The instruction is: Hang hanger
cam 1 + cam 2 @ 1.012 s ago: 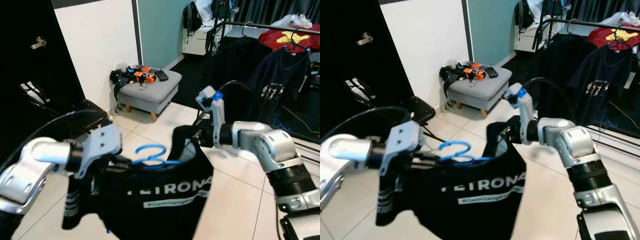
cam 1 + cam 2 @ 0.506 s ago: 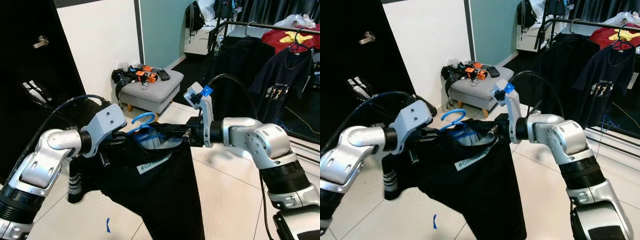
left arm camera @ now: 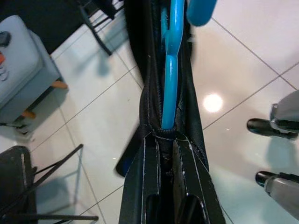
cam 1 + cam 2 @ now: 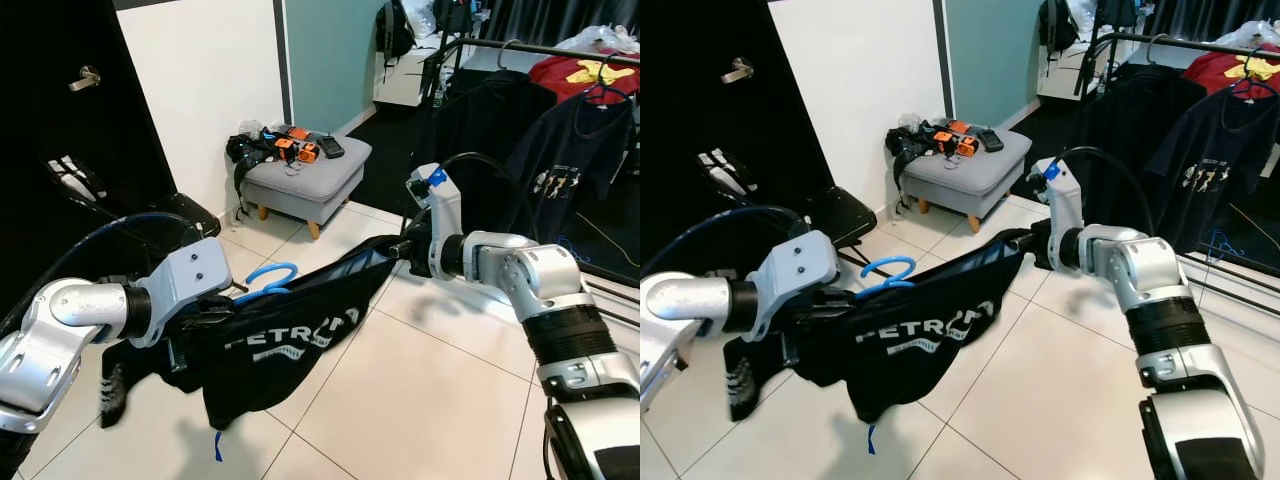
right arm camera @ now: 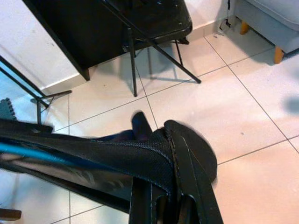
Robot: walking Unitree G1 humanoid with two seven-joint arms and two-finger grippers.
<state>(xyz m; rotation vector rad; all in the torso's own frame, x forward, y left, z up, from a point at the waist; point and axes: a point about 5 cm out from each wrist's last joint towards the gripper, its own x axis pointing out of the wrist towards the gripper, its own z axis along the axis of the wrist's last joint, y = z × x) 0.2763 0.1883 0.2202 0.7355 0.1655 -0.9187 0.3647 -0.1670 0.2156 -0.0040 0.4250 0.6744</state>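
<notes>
Black shirt (image 4: 290, 340) now stretched wider, blue plastic hanger (image 4: 265, 280) inside, left tool (image 3: 163, 140) and right tool (image 5: 163, 158) clamping fabric.

Both arms are smooth silver shells with rounded joints; behind the right hand (image 4: 400, 250) a ribbed black band rings the forearm; a grey block with small screw holes sits just behind the left hand (image 4: 205, 315); a black cable loops from each wrist; a blue tab tops the white block behind the right hand; the fingers (image 3: 145, 186) are long and black.
</notes>
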